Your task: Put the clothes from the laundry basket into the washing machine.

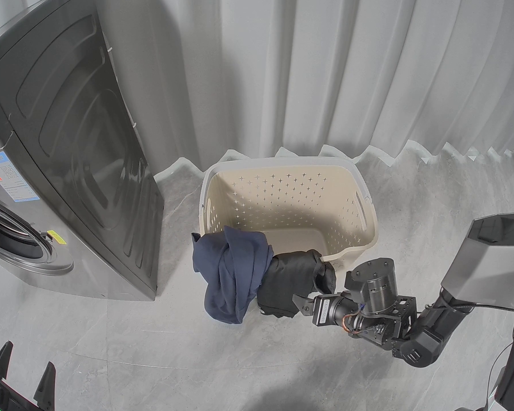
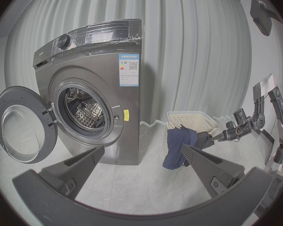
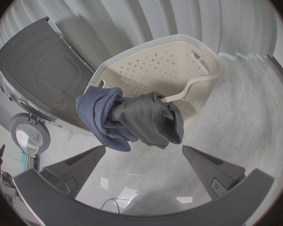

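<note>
Two clothes, a navy garment [image 1: 229, 275] and a grey garment [image 1: 291, 278], hang over the front rim of the laundry basket [image 1: 294, 201]. The right gripper [image 1: 300, 304], just beside them, and the left gripper [image 1: 27, 358] both have fingers spread apart.

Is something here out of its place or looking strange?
Yes. The blue garment and the dark grey garment, seemingly tangled together, hang over the near rim of the laundry basket, mostly outside it instead of lying inside.

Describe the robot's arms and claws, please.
The right arm is black, with a round motor drum, orange wires at the wrist and a grey angular shell. The left gripper and right gripper have dark grey wedge fingers with textured tips.
</note>
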